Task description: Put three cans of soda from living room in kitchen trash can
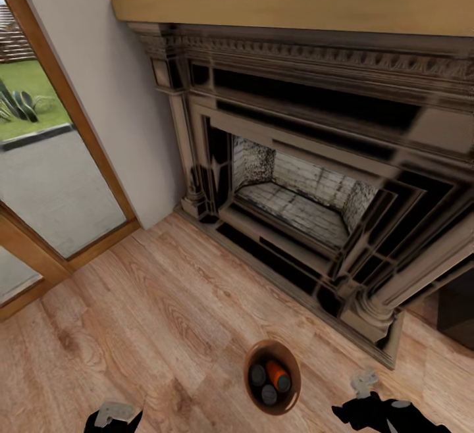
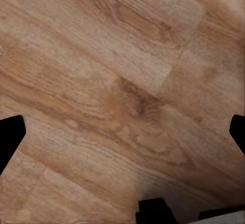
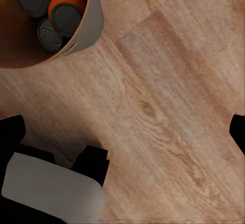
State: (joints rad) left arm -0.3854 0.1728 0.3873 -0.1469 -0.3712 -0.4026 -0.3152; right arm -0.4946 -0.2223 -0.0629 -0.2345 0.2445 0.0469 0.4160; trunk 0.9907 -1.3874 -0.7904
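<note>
The copper-brown tash can (image 1: 289, 401) stands on the plank floor in front of the dark fireplace, between my two arms. All three cans of soda are inside it: one leans with its orange side up (image 1: 278, 372), and two show grey tops (image 1: 257, 374) (image 1: 269, 393). In the right wrist view the pail's rim (image 3: 94, 25) and the cans (image 3: 65, 20) lie off to one side. My right gripper (image 3: 122, 132) (image 1: 364, 382) is open over bare floor beside the pail. My left gripper (image 2: 122, 134) (image 1: 113, 413) is open too, holding nothing.
The ornate fireplace (image 1: 316, 176) with a wooden mantel (image 1: 296, 8) takes up the centre and right. A wood-framed glass door (image 1: 46, 176) stands at the left. Plank floor (image 1: 151, 314) stretches between them and around the pail.
</note>
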